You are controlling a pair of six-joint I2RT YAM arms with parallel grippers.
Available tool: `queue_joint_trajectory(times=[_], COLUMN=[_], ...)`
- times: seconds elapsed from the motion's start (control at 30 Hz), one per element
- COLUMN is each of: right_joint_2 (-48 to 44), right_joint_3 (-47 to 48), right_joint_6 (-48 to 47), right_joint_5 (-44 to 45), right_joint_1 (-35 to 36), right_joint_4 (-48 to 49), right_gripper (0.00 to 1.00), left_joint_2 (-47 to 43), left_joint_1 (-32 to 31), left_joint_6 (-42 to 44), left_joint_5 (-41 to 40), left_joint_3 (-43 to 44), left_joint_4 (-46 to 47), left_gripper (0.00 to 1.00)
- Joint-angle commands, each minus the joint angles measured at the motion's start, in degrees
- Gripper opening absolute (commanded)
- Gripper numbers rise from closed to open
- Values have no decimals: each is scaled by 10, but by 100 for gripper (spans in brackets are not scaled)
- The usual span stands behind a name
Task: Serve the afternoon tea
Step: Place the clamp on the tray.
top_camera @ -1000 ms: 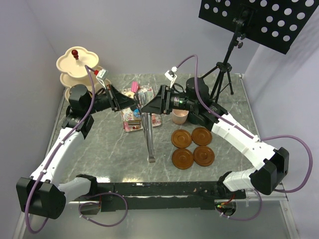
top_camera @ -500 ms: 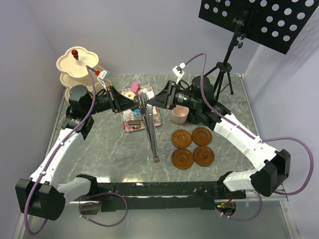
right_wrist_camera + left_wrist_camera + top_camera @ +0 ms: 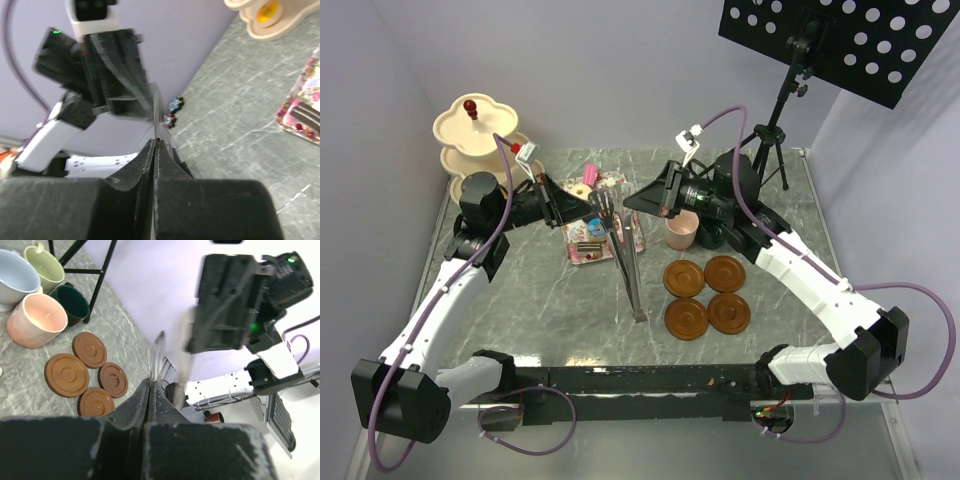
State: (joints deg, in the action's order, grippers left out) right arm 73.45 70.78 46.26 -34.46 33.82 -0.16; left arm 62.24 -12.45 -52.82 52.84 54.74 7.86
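Left gripper (image 3: 595,205) was clamped on the tongs (image 3: 623,265) — right gripper (image 3: 627,205) shut too, its hold unclear. Cakes (image 3: 588,230) lay on the tray (image 3: 582,257). Readying the tongs seemed the step — next probably needed one firm hold.

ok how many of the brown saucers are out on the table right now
4 saucers, in a two-by-two cluster just on the near side of the pink mug: far left, far right, near left, near right. None seems hidden.
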Motion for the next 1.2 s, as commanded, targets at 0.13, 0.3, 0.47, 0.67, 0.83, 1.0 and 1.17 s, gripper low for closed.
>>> queue_joint_trajectory(times=[0.13, 0.3, 0.47, 0.67, 0.83, 1.0, 1.17], right_joint_2=[-44, -21, 27, 42, 33, 31, 30], right_joint_3=[4, 10, 47, 61, 73, 103, 153], right_joint_6=[31, 26, 15, 28, 23, 18, -6], right_joint_5=[-67, -81, -105, -119, -135, -164, -183], right_joint_1=[-21, -13, 25, 63, 67, 77, 97], right_joint_4=[87, 73, 65, 91, 81, 67, 14], right_gripper=[0, 0, 0, 0, 0, 0, 0], left_joint_2=[16, 26, 44, 96, 111, 138, 166], left_joint_1=[5, 4, 0, 1, 1, 1, 1], left_joint_6=[-5, -14, -7, 57, 41, 46, 57], left_joint_5=[-27, -13, -27, -77, -85, -92, -109], left_joint_3=[9, 18, 37, 93, 89, 93, 99], left_joint_4=[-20, 11, 1, -137, -115, -129, -161], left_gripper=[1, 1, 1, 1, 1, 1, 1])
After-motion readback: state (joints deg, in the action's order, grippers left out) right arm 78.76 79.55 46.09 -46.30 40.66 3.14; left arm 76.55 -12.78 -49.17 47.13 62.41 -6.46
